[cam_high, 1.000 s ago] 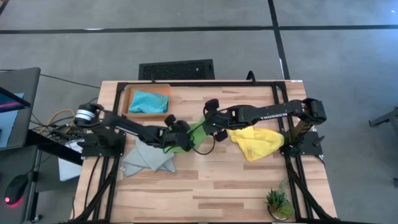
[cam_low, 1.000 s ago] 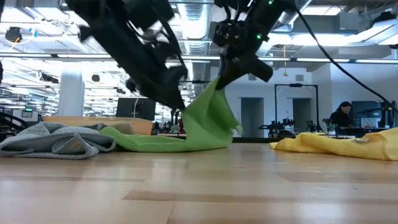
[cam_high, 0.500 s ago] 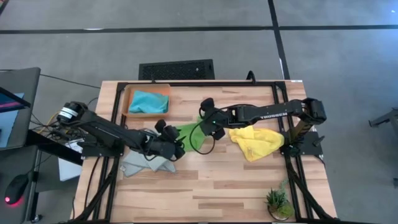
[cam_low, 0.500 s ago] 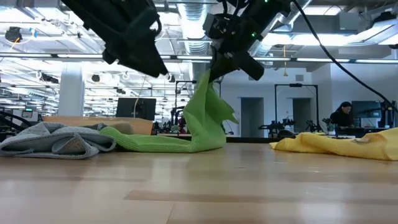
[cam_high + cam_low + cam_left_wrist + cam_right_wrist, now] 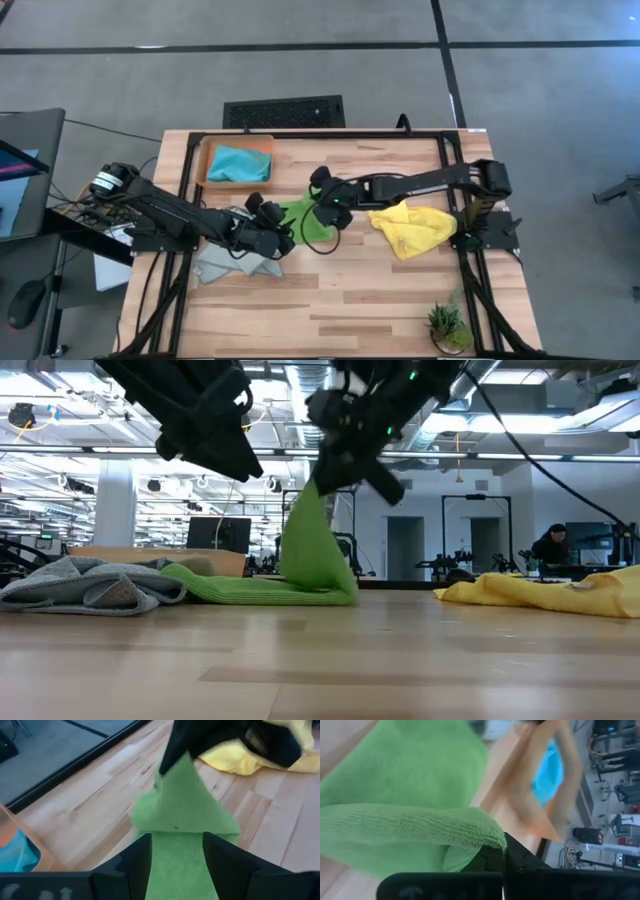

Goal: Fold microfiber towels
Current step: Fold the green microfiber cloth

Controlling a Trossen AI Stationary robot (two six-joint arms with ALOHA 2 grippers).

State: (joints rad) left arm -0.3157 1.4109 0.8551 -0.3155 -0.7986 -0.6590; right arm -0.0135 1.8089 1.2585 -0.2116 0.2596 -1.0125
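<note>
- The right end effector (image 5: 318,485), pinched shut on the green towel (image 5: 300,565), has carried its corner further over.
- The left end effector (image 5: 281,240) has backed off, fingers apart, holding nothing.
- The fold is probably half made.

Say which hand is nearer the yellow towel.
Right. The right hand pinches the green towel beside the yellow towel; the left hand hovers farther away, near the grey towel.
</note>
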